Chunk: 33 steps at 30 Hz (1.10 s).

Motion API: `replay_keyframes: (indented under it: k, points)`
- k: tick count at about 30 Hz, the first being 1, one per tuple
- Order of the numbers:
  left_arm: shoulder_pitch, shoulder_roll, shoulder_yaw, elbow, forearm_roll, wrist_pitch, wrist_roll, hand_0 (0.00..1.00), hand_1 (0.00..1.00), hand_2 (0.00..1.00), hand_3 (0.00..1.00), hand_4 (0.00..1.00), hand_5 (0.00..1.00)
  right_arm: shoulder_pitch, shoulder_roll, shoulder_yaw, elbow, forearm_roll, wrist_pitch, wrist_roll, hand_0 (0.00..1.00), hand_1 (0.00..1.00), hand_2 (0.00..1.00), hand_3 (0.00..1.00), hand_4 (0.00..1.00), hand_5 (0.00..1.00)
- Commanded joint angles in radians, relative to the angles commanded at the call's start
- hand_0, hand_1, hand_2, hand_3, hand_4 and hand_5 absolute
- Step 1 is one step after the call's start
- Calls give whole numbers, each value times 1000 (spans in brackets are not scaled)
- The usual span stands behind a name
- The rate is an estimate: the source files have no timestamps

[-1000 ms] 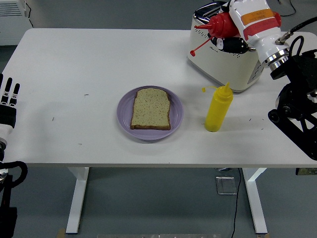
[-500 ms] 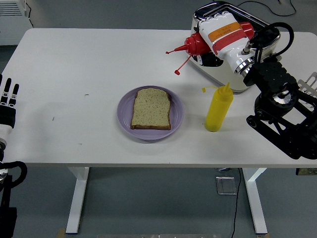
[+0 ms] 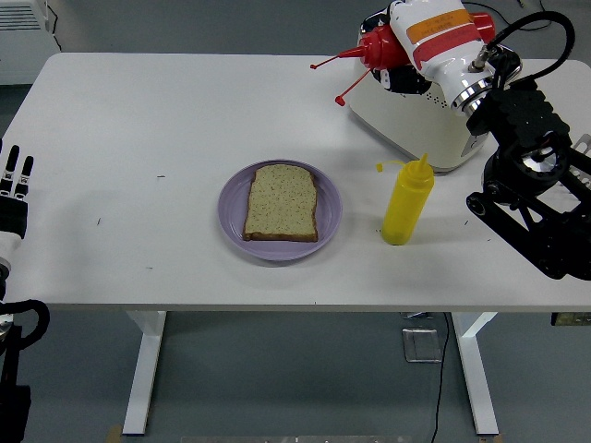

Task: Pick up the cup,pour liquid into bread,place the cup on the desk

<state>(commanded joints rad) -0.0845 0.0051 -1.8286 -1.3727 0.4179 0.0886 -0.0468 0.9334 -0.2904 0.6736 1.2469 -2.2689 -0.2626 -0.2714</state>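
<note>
Right robot hand [image 3: 420, 41]: clamped round the red squeeze bottle [image 3: 380, 44], up high at the far right, above the toaster [image 3: 420, 125].
Red bottle: held on its side, thin tip aiming left, w/ its little cap hanging on a strap. Prob. held that way so the sauce could come out the tip. It was well apart from the bread, so no pour yet, I think.
"Cup" in the task: no cup was seen; the red bottle looked like the thing meant.
Bread [image 3: 282, 202]: lay flat on the purple plate [image 3: 329, 231], mid worktop, top side up. Prob. set there so the sauce had a wide spot to land and the plate would catch drips.
Yellow bottle [image 3: 407, 200]: stood upright on the worktop, just right of the plate, in front of the toaster. Not touched.
Left robot hand [image 3: 14, 189]: rested at the left edge, fingers straight and apart, held nothing.
Worktop [image 3: 166, 120]: white, mostly bare.
Count: 2 bottles (1 red, 1 yellow), 1 bread slice, 1 plate, 1 toaster, 2 robot hands.
Next, my guess: red bottle needs to go over the bread, tip down.
</note>
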Motion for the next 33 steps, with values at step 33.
replay_keyframes:
  k: [33]
  points:
    - [7,-1,-1,0,-1,1,-1,784,736,736,692,512,998,6,36,-32,-36,0,18,11,46,42,195,290,725,311]
